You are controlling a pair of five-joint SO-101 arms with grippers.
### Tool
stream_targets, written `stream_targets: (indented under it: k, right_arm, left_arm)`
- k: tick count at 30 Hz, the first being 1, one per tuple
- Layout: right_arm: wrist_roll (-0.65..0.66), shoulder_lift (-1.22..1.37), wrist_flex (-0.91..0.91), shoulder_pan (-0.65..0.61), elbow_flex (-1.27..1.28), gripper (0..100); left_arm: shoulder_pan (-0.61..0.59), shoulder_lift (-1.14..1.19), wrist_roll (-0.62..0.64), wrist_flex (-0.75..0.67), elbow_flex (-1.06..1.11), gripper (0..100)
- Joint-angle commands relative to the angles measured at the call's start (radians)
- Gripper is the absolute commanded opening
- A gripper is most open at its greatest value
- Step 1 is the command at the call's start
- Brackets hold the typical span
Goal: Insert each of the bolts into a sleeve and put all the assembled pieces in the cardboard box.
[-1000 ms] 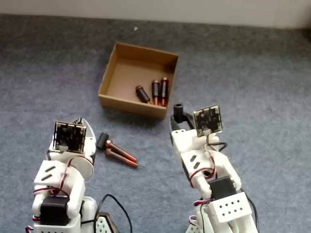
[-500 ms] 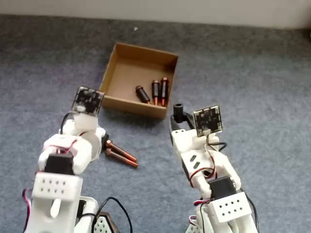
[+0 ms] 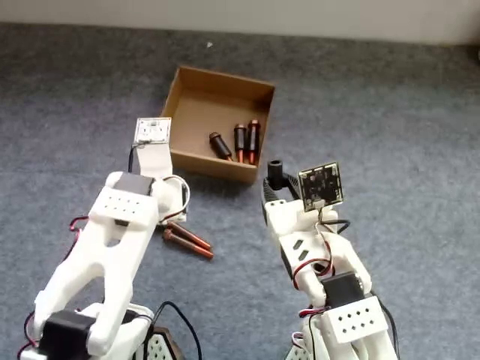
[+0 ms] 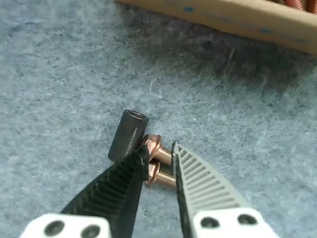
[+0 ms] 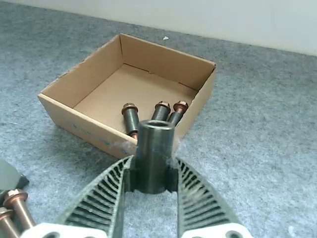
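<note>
My left fingers (image 4: 198, 183) stand a little apart, straddling the head end of one bolt (image 4: 158, 149). A second bolt (image 4: 161, 177) lies touching it, also between them, and a loose sleeve (image 4: 128, 135) rests just beside the dark finger. From above, both bolts run from mid-left toward the lower right, heads toward my left arm, so that arm is the nearer. I judge that closing here may catch both bolts. My right fingers (image 5: 195, 198) are clamped on an upright sleeve (image 5: 154, 141), bore facing up, near the box's (image 3: 214, 163) lower right corner. The box holds three assembled pieces (image 3: 240, 142), side by side by its near wall.
</note>
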Motion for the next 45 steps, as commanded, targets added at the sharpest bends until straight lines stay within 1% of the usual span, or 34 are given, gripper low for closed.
stream_targets:
  k: [1,3,7,10,15,17,18,22,33,40,42,45]
  right_arm:
    - [0.0,-0.022,-0.025,0.007,-0.012,0.8]
    - [0.026,-0.022,-0.025,0.007,-0.012,0.8]
    - [0.034,-0.022,-0.025,0.007,-0.012,0.8]
    - [0.034,-0.022,-0.025,0.007,-0.012,0.8]
    - [0.037,-0.022,-0.025,0.007,-0.012,0.8]
    - [0.037,-0.022,-0.025,0.007,-0.012,0.8]
    - [0.037,-0.022,-0.025,0.007,-0.012,0.8]
    - [0.037,-0.022,-0.025,0.007,-0.012,0.8]
    - [0.038,-0.022,-0.025,0.007,-0.012,0.8]
    - [0.038,-0.022,-0.025,0.007,-0.012,0.8]
    - [0.038,-0.022,-0.025,0.007,-0.012,0.8]
    - [0.038,-0.022,-0.025,0.007,-0.012,0.8]
  left_arm:
    - [0.013,0.031,0.023,0.0,-0.067,4]
    - [0.013,0.031,0.023,0.003,-0.067,3]
    - [0.013,0.039,0.037,0.003,-0.062,8]
    - [0.028,0.039,0.178,0.005,-0.062,10]
    - [0.104,0.039,0.505,0.005,-0.061,10]
    - [0.113,0.039,0.592,0.003,-0.048,10]
    - [0.113,0.039,0.612,0.0,-0.039,10]
    - [0.113,0.039,0.64,-0.003,-0.002,10]
    - [0.107,0.041,0.64,-0.012,0.082,10]
    - [0.105,0.041,0.638,-0.172,0.159,10]
    - [0.105,0.041,0.638,-0.176,0.156,15]
    - [0.105,0.041,0.638,-0.181,0.156,27]
